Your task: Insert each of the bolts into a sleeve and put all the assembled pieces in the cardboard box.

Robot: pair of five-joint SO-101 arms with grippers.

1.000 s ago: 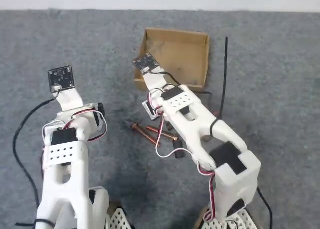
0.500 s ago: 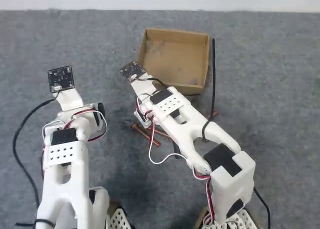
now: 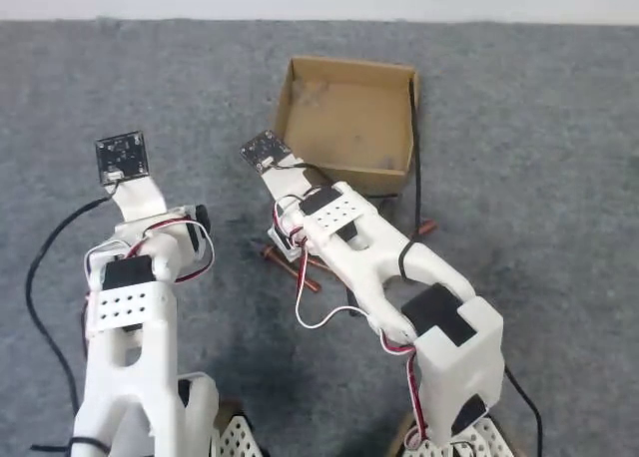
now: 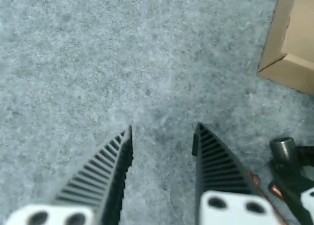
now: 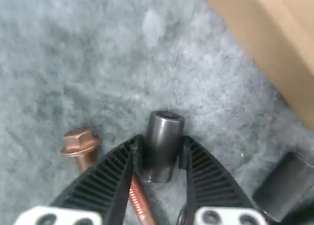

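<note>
Black ribbed fingers (image 5: 115,173) of your right gripper (image 5: 161,149) are open around a dark sleeve (image 5: 163,141). It is on its side between them, open bore toward the wrist camera. Whether it touches the grey carpet cannot be told. Just beside one finger lies a copper bolt (image 5: 80,144), hex head showing and shank hidden behind that finger. A second shank (image 5: 140,200), also copper, runs under the gripper and is cut off at the picture's edge. A second sleeve (image 5: 282,183) lies near the other finger, partly cut off. Beyond these stands the wall of the cardboard box (image 5: 255,28).

Your left gripper (image 4: 163,136) hangs over bare carpet, fingers well apart, gripping nothing. The tips do not touch the pile. Farther off in its wrist view you see a dark cylinder end with copper pieces beside it, then a corner of the box.

From above, your right arm (image 3: 379,257) hides its own gripper and most of the bolts. Copper ends show on either side of it. The box stands open just beyond, well apart from your left gripper.
</note>
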